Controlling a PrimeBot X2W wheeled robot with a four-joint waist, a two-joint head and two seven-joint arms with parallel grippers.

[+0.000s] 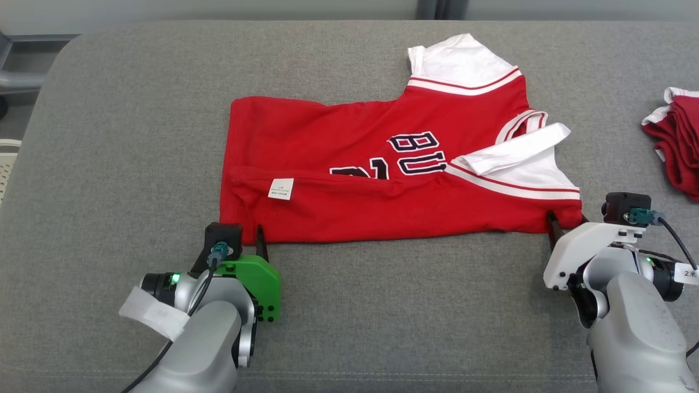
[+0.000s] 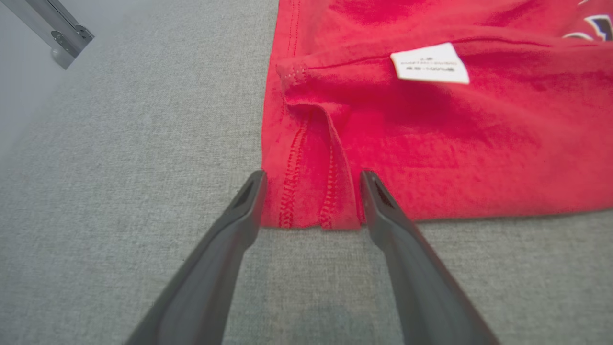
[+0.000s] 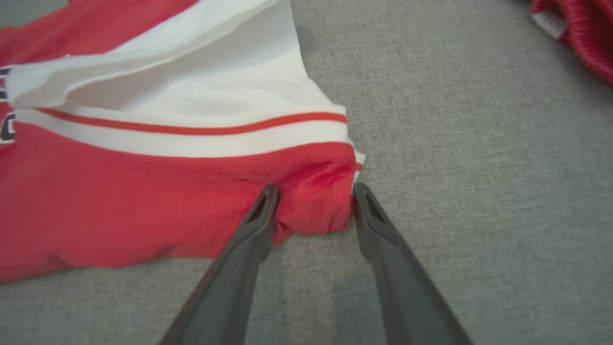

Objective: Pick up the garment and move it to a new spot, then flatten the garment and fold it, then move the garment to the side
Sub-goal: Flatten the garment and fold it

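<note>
The garment [image 1: 382,207] is a red jersey with white sleeves and dark lettering, lying partly folded on the grey cushion [image 1: 136,136]. My left gripper [image 1: 243,234] is open at its near left corner. In the left wrist view that gripper [image 2: 311,177] straddles the stitched hem corner of the garment [image 2: 455,129], close to a white label [image 2: 429,63]. My right gripper [image 1: 567,221] sits at the near right corner. In the right wrist view its fingers [image 3: 316,189] stand apart and touch both sides of a bunched fold of the garment [image 3: 119,206].
A pile of other red and white clothes [image 1: 677,142] lies at the right edge, also seen as the pile [image 3: 579,33] in the right wrist view. Bare grey cushion stretches to the left and along the front. A metal frame [image 2: 62,33] shows beyond the cushion's edge.
</note>
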